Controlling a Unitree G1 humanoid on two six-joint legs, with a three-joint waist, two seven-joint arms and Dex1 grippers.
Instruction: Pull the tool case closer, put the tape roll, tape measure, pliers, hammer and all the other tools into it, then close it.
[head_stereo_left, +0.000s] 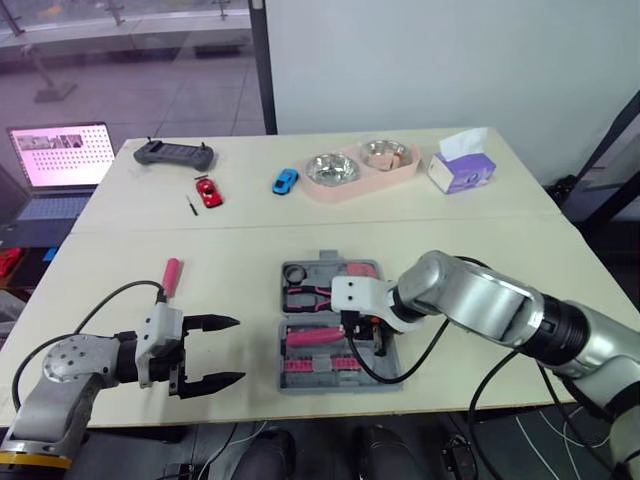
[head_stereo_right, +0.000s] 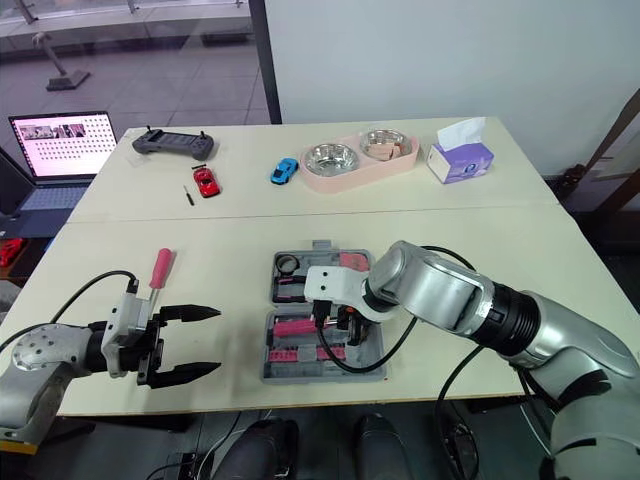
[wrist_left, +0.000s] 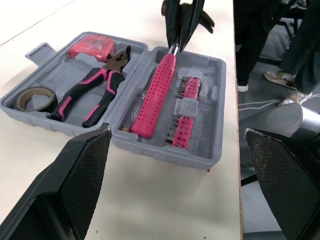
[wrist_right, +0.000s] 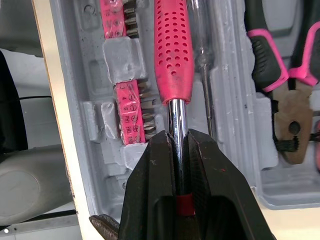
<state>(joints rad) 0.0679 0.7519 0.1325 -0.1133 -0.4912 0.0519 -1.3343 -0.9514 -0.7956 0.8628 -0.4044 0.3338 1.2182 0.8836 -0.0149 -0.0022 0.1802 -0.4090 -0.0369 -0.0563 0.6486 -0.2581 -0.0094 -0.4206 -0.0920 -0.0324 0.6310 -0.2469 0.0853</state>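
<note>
Our right hand (wrist_right: 178, 140) is nearly closed, its two black fingers pinching the chrome shaft of the hammer (wrist_right: 172, 55) just below the grip. The hammer's handle is bright pink, dotted with rows of small holes. It is held lengthwise above the half of the tool case (head_stereo_left: 335, 385) nearer to us. We cannot see the hammer's head behind the fingers.

A thin screwdriver (wrist_right: 204, 75) with a clear shaft lies just beside the hammer, on the hinge side. On the hammer's other side sit pink strips of driver bits (wrist_left: 185, 112) under clear clips.

The case is grey plastic and lies open and flat on the worktop (head_stereo_left: 500, 260), close to its near edge. The far half holds the pliers (wrist_left: 95, 92), with black and pink handles. The dark tape roll (wrist_left: 35, 98) sits at one end of that half and the reddish tape measure (wrist_left: 92, 47) at its far edge.

Our left hand (head_stereo_left: 240, 349) hangs wide open to the left of the case, holding nothing, its fingertips pointing toward the case and apart from it. A pink-handled tool (head_stereo_left: 171, 275) lies on the worktop just beyond that hand, outside the case.

At the far side of the worktop are two toy cars (head_stereo_left: 209, 191), a tissue box (head_stereo_left: 461, 170) and a pink tray with metal bowls (head_stereo_left: 333, 168).
</note>
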